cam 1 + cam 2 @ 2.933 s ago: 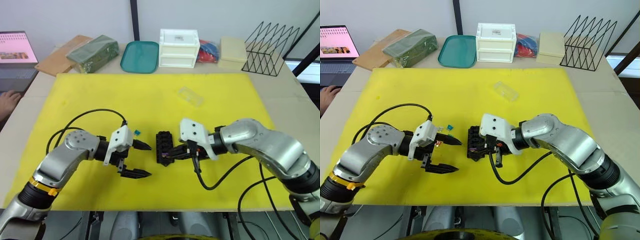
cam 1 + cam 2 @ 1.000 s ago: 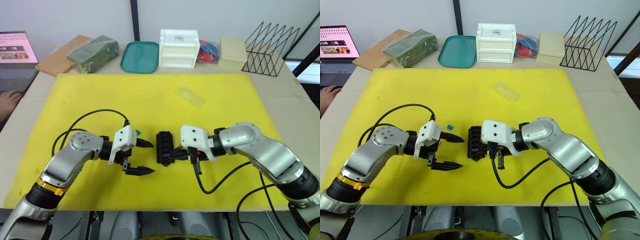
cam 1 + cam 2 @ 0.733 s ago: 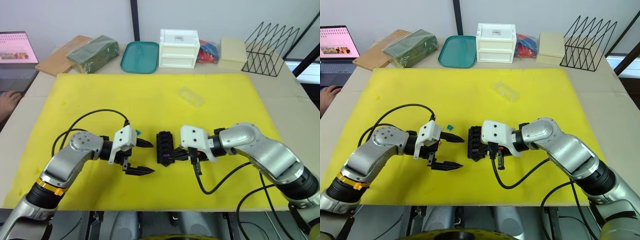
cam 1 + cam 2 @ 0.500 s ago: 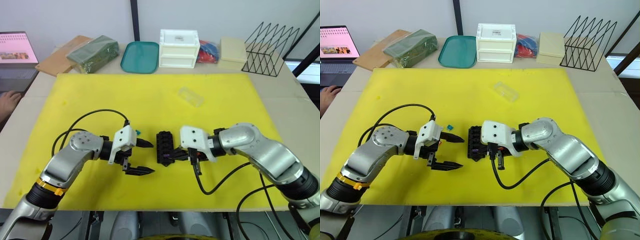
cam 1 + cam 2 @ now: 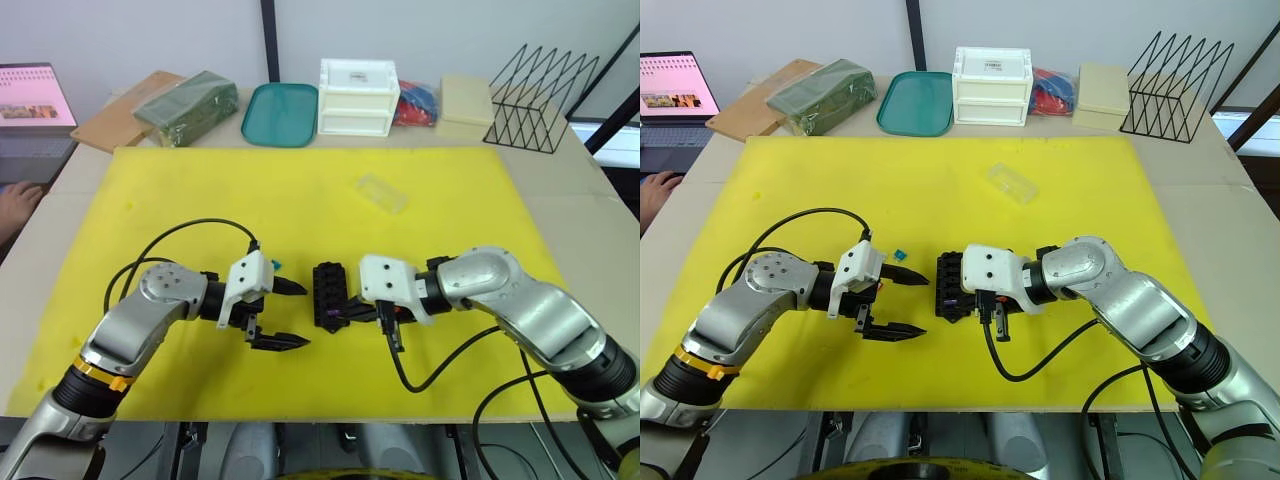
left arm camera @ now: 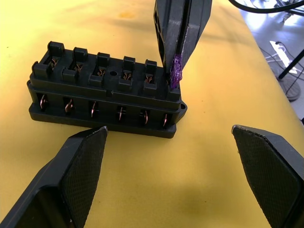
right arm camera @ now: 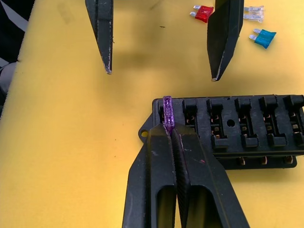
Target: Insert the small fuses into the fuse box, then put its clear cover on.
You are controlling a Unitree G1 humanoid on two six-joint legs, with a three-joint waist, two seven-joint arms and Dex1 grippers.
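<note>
The black fuse box (image 5: 328,295) lies on the yellow mat between my two grippers. My right gripper (image 7: 169,130) is shut on a purple fuse (image 7: 167,111), holding it at the end slot of the box (image 6: 104,90), at the corner nearest me. I cannot tell how deep the fuse (image 6: 176,70) sits. My left gripper (image 5: 285,315) stands open just left of the box, with nothing between its fingers. Teal (image 7: 262,38), red (image 7: 203,13) and pale grey (image 7: 251,14) fuses lie loose on the mat beyond the left gripper. The clear cover (image 5: 381,193) rests farther back on the mat.
Along the table's back edge stand a green box (image 5: 186,107), a teal tray (image 5: 280,113), a white drawer box (image 5: 357,97), a cream box (image 5: 465,105) and a black wire rack (image 5: 540,85). A laptop (image 5: 35,95) and a person's hand (image 5: 15,205) are at the far left.
Since 2.9 s ago my left gripper has moved right, closer to the fuse box. My right gripper has shifted slightly along the box with the purple fuse. Over the last second almost nothing moved.
</note>
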